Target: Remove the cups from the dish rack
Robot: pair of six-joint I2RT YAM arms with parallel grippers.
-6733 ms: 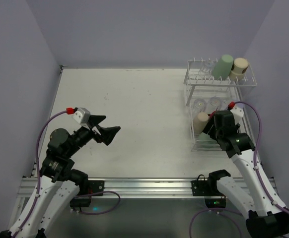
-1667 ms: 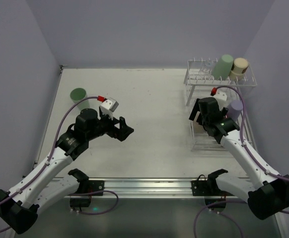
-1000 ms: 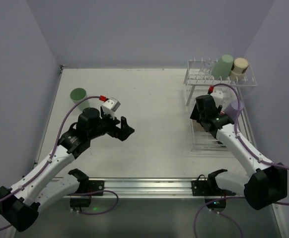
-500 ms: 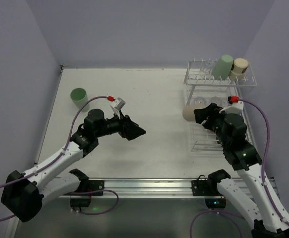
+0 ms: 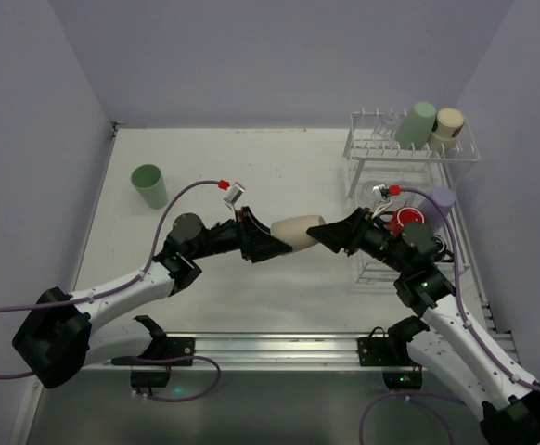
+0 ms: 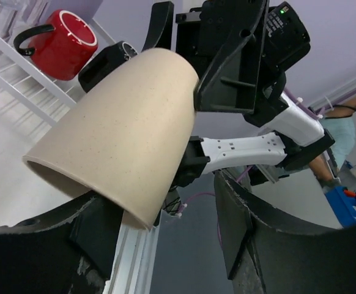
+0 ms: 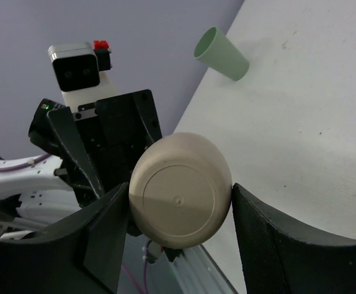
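Note:
My right gripper [image 5: 330,234] is shut on the base end of a beige tumbler [image 5: 296,232] and holds it on its side above the middle of the table. In the right wrist view the tumbler's base [image 7: 181,199] sits between both fingers. My left gripper [image 5: 268,243] is open, its jaws round the tumbler's open rim [image 6: 117,135]; one finger is at the rim, the other stands apart. The dish rack [image 5: 363,148] stands at the right. It holds a pale green tumbler [image 5: 417,122] and a beige one [image 5: 447,125] on top, and a red mug [image 5: 405,221] and a lavender tumbler [image 5: 440,199] below.
A pale green tumbler [image 5: 147,185] stands on the table at the far left, also in the right wrist view [image 7: 221,54]. The red mug shows in the left wrist view [image 6: 62,46] on the rack wires. Purple walls close in the table on three sides.
My right gripper has drawn the beige tumbler out of the rack's lower tier and carried it left to mid-table. My left arm has reached right to meet its open end.

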